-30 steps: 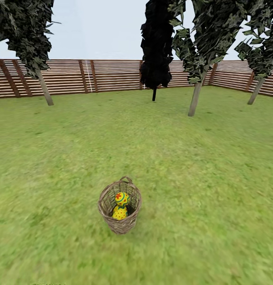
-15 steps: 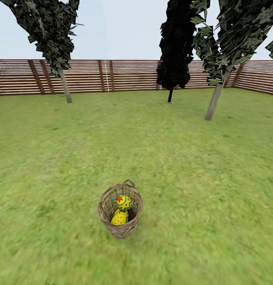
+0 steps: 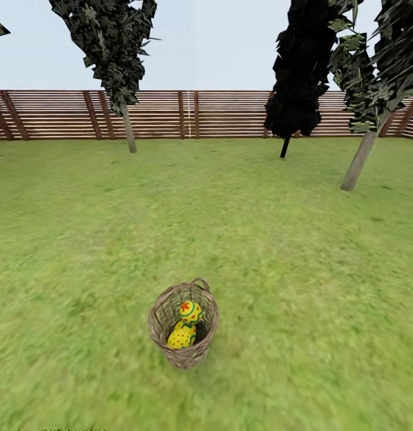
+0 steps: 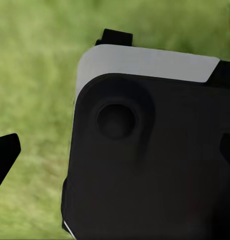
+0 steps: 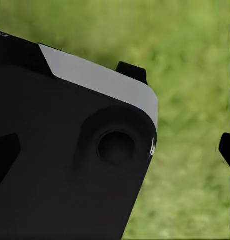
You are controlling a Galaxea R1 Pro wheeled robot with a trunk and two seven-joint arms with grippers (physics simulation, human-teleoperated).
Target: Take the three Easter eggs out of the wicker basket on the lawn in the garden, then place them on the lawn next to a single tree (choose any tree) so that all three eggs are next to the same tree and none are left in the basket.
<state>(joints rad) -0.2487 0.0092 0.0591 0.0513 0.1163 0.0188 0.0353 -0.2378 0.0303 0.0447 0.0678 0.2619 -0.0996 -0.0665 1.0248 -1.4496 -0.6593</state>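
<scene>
Three Easter eggs [image 3: 184,327] in wicker basket [image 3: 184,354]

I can't read any text, labels, brands or numbers in any view; the faint marks at the head view's bottom edge are illegible.

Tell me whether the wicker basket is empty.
Not empty. The wicker basket stands upright on the lawn with Easter eggs inside; two show clearly.

Setting: wide flat mottled green grass [image 3: 278,251] runs back to a brown horizontal-slat wooden fence [image 3: 224,114] spanning the view. Pale blue-grey sky [image 3: 218,42] above it. Narrow dark conifer-like tree [image 3: 299,78] stands before the fence. Light even, diffuse.
</scene>
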